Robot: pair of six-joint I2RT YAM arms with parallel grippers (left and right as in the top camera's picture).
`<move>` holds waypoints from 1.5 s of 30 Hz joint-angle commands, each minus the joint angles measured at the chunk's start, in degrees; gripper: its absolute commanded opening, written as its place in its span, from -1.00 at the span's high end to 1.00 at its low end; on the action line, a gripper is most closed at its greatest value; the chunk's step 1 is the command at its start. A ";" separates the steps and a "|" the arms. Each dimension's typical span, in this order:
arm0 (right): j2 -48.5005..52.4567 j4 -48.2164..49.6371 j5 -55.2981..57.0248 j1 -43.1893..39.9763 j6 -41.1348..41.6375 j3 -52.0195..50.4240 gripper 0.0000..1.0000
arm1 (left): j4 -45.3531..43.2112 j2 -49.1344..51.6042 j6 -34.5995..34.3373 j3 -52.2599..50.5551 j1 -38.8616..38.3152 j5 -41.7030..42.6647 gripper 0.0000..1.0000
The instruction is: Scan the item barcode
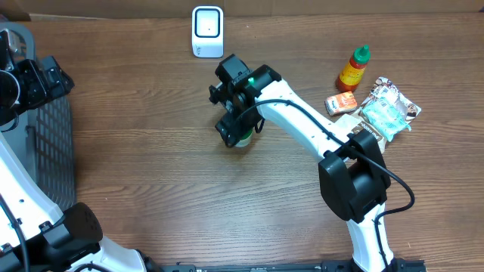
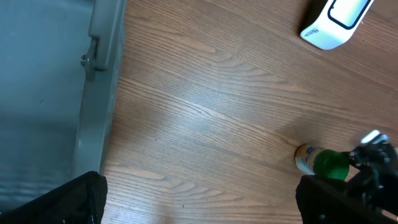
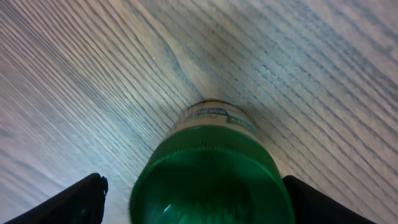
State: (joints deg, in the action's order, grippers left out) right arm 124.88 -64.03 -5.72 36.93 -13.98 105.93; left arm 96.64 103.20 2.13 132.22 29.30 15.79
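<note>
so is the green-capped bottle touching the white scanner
Apart. The left wrist view shows the green-capped bottle low on the right and the white scanner at the top edge, with bare table between them.

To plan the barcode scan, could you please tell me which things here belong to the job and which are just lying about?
Job: green-capped bottle, white scanner, right gripper.
Lying about: sauce bottle, snack packets, grey crate.
</note>
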 commanded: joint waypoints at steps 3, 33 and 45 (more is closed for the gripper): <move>-1.31 1.25 1.84 0.28 -0.24 -1.44 -0.55 | 0.00 0.31 1.09 -0.24 -0.07 0.11 -0.99; -1.36 -2.99 15.54 2.45 34.45 3.91 -1.00 | 0.00 0.31 1.09 -0.24 -0.07 0.11 -0.99; -1.33 -4.79 4.28 2.43 2.45 1.57 -1.00 | 0.00 0.31 1.09 -0.24 -0.07 0.11 -0.99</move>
State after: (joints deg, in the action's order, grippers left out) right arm 124.88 -69.58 3.55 39.42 0.54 109.84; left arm 96.64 103.20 2.13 132.22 29.30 15.79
